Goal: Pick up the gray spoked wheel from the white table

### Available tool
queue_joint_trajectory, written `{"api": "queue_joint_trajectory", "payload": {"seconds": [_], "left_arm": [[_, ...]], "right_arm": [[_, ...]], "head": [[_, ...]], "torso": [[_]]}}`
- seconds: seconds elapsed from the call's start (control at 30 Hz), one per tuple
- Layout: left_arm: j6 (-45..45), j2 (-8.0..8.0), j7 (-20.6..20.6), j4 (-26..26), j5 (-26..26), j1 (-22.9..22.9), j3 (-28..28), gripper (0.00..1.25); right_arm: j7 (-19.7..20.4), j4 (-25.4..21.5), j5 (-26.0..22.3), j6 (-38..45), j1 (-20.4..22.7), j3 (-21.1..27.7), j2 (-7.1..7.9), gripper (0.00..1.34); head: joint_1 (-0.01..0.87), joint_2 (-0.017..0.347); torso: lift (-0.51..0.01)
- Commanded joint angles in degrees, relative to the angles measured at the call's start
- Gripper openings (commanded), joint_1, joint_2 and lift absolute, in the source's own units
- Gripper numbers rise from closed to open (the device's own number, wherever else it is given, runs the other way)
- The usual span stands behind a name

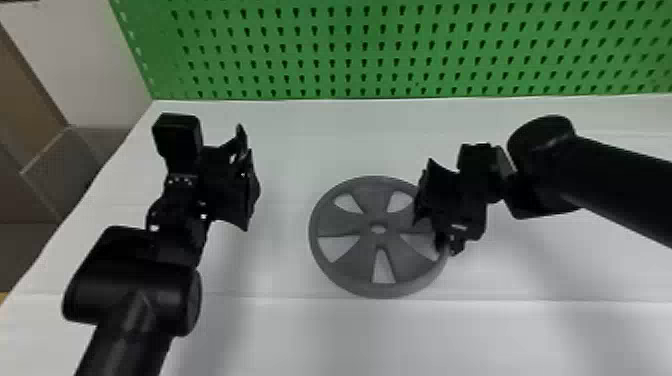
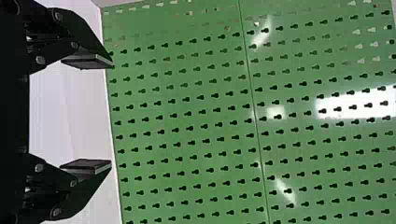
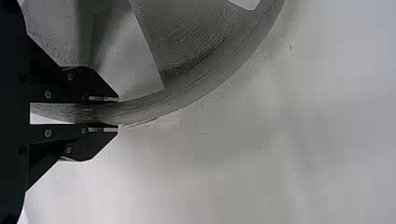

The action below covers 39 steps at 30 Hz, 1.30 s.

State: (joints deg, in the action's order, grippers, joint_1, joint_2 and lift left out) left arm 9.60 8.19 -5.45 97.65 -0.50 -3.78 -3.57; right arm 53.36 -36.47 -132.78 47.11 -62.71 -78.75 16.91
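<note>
- Gray spoked wheel (image 1: 360,197) sits just right of centre in the head view, face up over the desk (image 1: 280,340); I can't tell if it's clear of it.
- Right end effector (image 3: 117,113) is the nearer, narrow, its fingers on either side of the rim's right edge.
- Left end effector (image 2: 111,114) is wide, well apart, left of the wheel.
- Straight up looks like the next move.

The white worktop (image 1: 280,335), crossed by faint straight lines and slanting along its left edge in the head view, carries the gray spoked wheel (image 1: 345,222), which lies flat, white showing through its openings.
</note>
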Motion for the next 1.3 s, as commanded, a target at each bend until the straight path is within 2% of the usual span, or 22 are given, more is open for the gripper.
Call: {"api": "queue_joint_trajectory", "payload": {"seconds": [0.0,0.2,0.27,0.5,0.73,0.9,1.27], "left_arm": [[0.2,-0.02,0.0,0.0,0.0,-0.1,0.1,0.76],[0.2,0.07,0.0,0.0,0.0,-0.1,0.1,0.76],[0.2,-0.02,0.0,0.0,0.0,0.0,0.1,0.76],[0.2,0.07,0.0,-0.1,-0.1,0.0,0.1,0.76],[0.2,0.07,0.0,0.0,-0.2,0.2,0.2,0.76],[0.3,0.07,0.0,0.0,-0.2,0.3,0.2,0.76],[0.5,0.07,0.0,0.0,-0.2,0.4,0.3,0.76]], "right_arm": [[0.0,0.0,0.0,0.0,0.0,0.0,0.05,0.19],[-0.1,0.0,0.2,0.4,0.1,0.2,0.05,0.19],[0.0,0.0,1.6,0.9,0.1,1.2,0.05,0.19],[0.0,-0.4,9.1,3.1,0.3,7.6,0.05,0.19],[0.0,-0.7,14.5,6.6,0.5,15.3,0.49,0.19],[0.0,-0.8,14.7,7.9,-0.1,16.9,1.02,0.19],[0.0,-1.0,13.9,8.9,-1.4,16.4,1.99,0.19]], "head": [[0.779,0.098],[0.779,0.098],[0.779,0.098],[0.779,0.098],[0.779,0.098],[0.779,0.098],[0.779,0.098]], "torso": [[-0.073],[-0.073],[-0.073],[-0.073],[-0.073],[-0.073],[-0.073]]}}
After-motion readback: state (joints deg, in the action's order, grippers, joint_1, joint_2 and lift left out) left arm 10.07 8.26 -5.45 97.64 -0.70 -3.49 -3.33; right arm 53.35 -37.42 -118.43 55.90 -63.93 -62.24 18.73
